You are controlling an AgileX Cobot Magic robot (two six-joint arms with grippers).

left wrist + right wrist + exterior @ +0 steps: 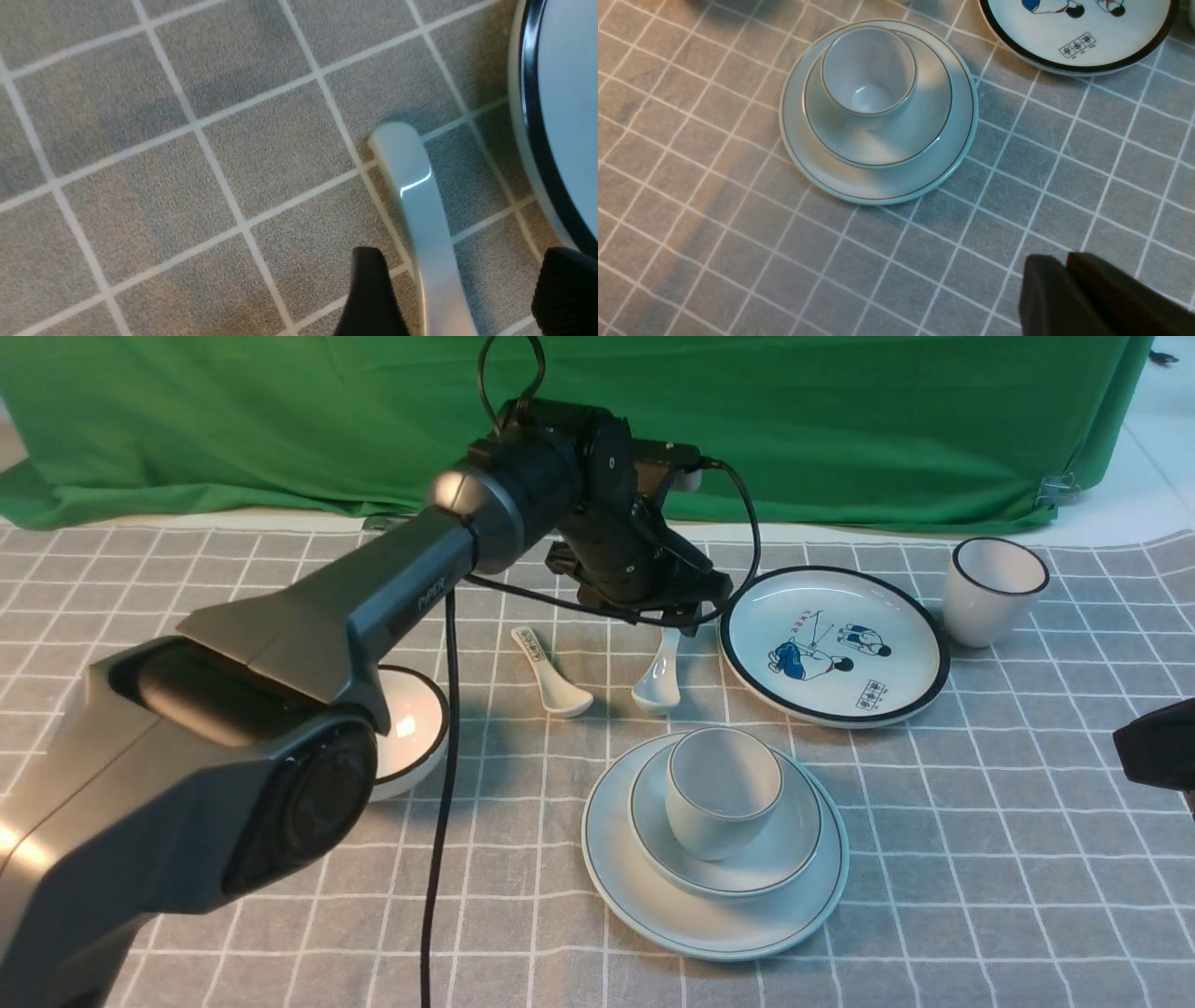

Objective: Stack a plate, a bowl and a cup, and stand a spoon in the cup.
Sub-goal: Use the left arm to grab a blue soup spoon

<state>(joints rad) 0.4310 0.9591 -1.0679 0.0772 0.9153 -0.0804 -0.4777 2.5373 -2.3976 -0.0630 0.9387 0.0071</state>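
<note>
The plate (pixel 653 915) lies on the checked cloth in front of centre, with the bowl (pixel 794 840) in it and the cup (pixel 719 821) upright in the bowl. The right wrist view shows the same plate (pixel 878 186), bowl (pixel 924 126) and empty cup (pixel 868 79). The plain spoon (pixel 658 681) lies flat on the cloth behind the stack. My left gripper (pixel 677 621) is low over its handle (pixel 420 196). The gripper (pixel 462 254) is open, with one finger on each side of the handle. My right gripper (pixel 1064 266) is shut and empty, off to the right (pixel 1158 747).
A white spoon with a printed handle (pixel 551 677) lies left of the plain spoon. A black-rimmed cartoon plate (pixel 834 644) sits right beside my left gripper (pixel 570 116). A black-rimmed cup (pixel 991 590) stands at back right. A black-rimmed bowl (pixel 411 728) sits at the left, partly behind my left arm.
</note>
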